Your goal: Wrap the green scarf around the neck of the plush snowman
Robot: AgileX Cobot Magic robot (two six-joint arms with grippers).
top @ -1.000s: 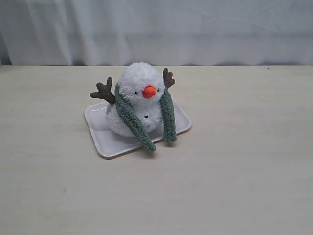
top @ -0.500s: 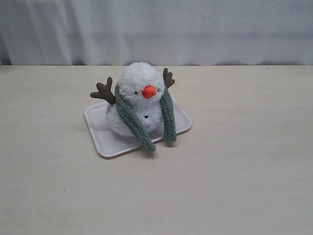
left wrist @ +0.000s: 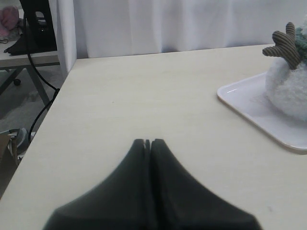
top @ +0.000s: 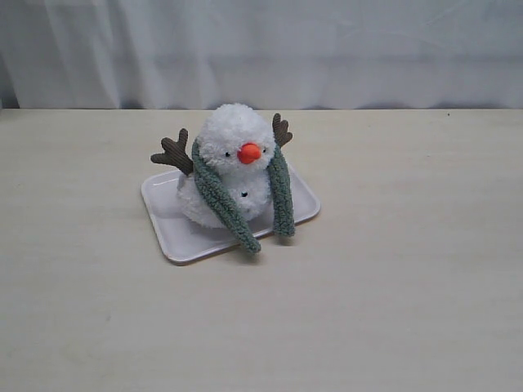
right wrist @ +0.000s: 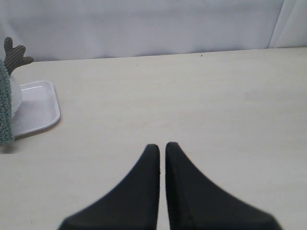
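The plush snowman (top: 233, 159) sits upright on a white rectangular tray (top: 167, 224), well toward the back of a pale wooden table (top: 392, 286); its orange cone nose (top: 249, 153) faces the exterior camera, and its brown corduroy branch arms (top: 172, 153) stick up on either side. The green scarf (top: 219, 200) lies around the back of the neck and over both shoulders; its two ends hang down the front, apart and uncrossed; the end on the left of the exterior view slants down across the body to the tray's front rim, while the other drops nearly straight at the body's right side and ends at the rim. A white curtain (top: 327, 49) closes off the far edge of the table.

Neither arm shows in the exterior view. The left gripper (left wrist: 147, 142) hovers over bare tabletop beside the tray, its jaws pressed together and holding nothing; the right gripper (right wrist: 162, 145) hangs over open table well apart from the tray, its jaws drawn in to a thin slit, also holding nothing.
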